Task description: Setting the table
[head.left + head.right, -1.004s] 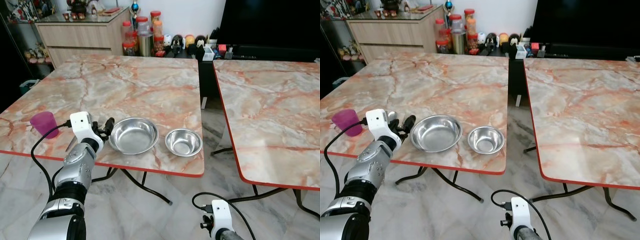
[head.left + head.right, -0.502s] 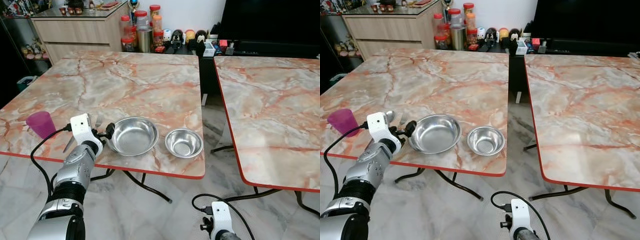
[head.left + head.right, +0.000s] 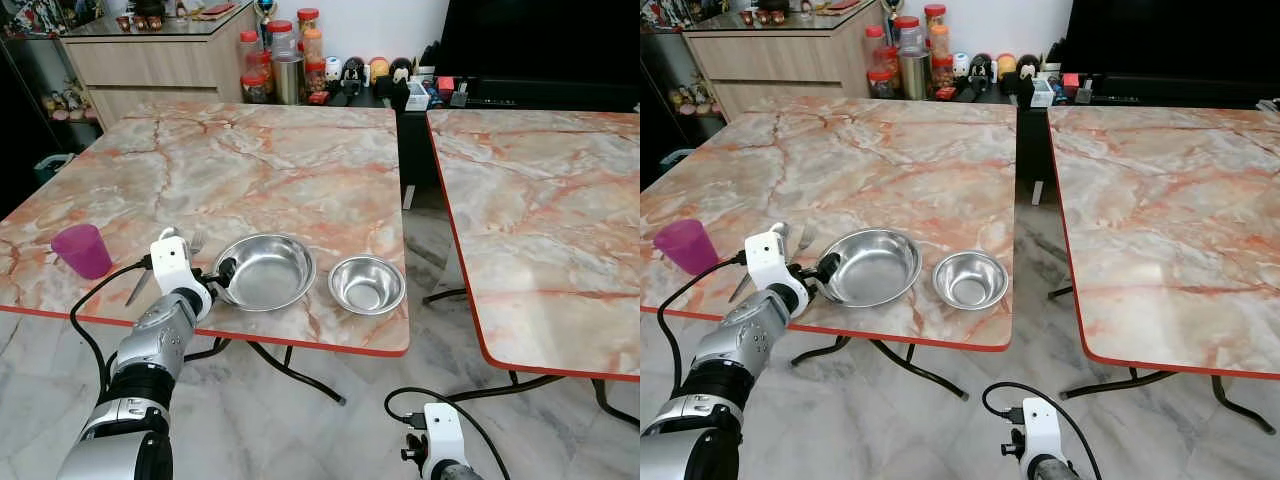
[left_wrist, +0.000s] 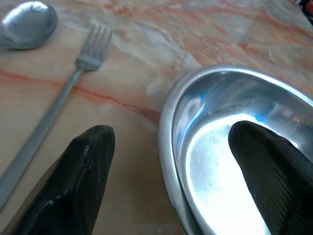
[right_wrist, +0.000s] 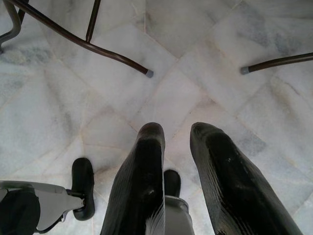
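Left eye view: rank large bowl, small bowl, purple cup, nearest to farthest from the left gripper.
1. Large bowl: its near-left rim sits between the open jaws of the left gripper.
2. Purple cup: off to the gripper's left, near the table edge.
3. Small bowl: to the right, beyond the large bowl. Cup and small bowl are fairly close to call.

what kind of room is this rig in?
Likely a home dining or living area: two marble-patterned folding tables, a wooden sideboard with jars beside it, and a large dark TV at the back, on a tiled floor.
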Controlling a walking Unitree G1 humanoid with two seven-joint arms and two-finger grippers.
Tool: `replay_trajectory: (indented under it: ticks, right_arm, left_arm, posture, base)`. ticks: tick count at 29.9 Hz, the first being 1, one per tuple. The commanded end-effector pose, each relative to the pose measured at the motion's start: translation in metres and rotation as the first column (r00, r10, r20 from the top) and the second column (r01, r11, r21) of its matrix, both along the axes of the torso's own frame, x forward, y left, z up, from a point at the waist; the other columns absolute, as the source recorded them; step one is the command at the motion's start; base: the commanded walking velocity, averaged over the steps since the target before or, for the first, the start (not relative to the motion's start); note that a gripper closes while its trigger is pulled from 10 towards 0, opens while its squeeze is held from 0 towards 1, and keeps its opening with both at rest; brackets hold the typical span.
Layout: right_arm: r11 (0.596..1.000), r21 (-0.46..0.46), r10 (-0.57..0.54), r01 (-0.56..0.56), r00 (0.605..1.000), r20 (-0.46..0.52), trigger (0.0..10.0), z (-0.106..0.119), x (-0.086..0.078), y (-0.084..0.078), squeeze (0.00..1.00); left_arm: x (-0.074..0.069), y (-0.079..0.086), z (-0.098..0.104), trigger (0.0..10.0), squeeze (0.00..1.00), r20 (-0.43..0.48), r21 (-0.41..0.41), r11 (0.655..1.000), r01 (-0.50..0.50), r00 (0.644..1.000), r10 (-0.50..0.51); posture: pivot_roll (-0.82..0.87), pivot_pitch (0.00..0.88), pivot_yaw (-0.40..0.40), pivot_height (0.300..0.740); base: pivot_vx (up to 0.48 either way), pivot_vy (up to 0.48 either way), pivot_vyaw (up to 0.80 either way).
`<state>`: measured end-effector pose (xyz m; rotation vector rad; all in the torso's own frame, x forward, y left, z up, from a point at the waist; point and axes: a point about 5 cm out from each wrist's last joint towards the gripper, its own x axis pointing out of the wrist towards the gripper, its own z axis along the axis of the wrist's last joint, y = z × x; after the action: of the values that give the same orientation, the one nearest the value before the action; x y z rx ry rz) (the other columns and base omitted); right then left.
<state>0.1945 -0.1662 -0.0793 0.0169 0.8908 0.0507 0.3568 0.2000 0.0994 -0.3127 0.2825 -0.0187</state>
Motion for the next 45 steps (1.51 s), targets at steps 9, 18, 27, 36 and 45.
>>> replay_trajectory:
  ticks: [9,18,27,36,45]
  right_arm:
    - [1.0,-0.002,0.006,-0.006,1.0,0.008,10.0,0.001,0.001,0.0,0.0]
    - [1.0,0.0,0.009,-0.009,1.0,0.015,10.0,0.002,0.004,0.001,0.0]
    - [1.0,0.002,0.007,-0.007,1.0,0.014,10.0,0.002,0.004,0.002,0.0]
    - [1.0,0.002,0.008,-0.008,1.0,0.016,10.0,0.003,0.005,0.003,0.0]
    - [1.0,0.003,0.008,-0.008,1.0,0.018,10.0,0.003,0.006,0.003,0.0]
  left_arm:
    - [-0.005,0.003,-0.013,10.0,0.0,-0.099,0.007,1.0,-0.012,0.995,0.013]
    - [-0.005,-0.006,-0.015,10.0,0.0,-0.117,-0.03,0.999,0.017,0.993,-0.02]
    - [-0.006,-0.011,-0.017,10.0,0.0,-0.143,-0.055,0.997,0.054,0.988,-0.062]
    - [-0.006,-0.012,-0.018,0.0,0.0,-0.151,-0.055,0.997,0.062,0.986,-0.07]
    - [-0.006,-0.012,-0.018,0.0,0.0,-0.156,-0.049,0.997,0.065,0.985,-0.072]
  posture:
    - [0.03,0.0,0.03,0.74]
    - [0.03,0.0,0.03,0.74]
    - [0.03,0.0,0.034,0.74]
    - [0.03,0.0,0.032,0.74]
    - [0.03,0.0,0.033,0.74]
  base:
    - [0.0,0.0,0.0]
    - [0.0,0.0,0.0]
    - [0.0,0.0,0.0]
    - [0.0,0.0,0.0]
    - [0.0,0.0,0.0]
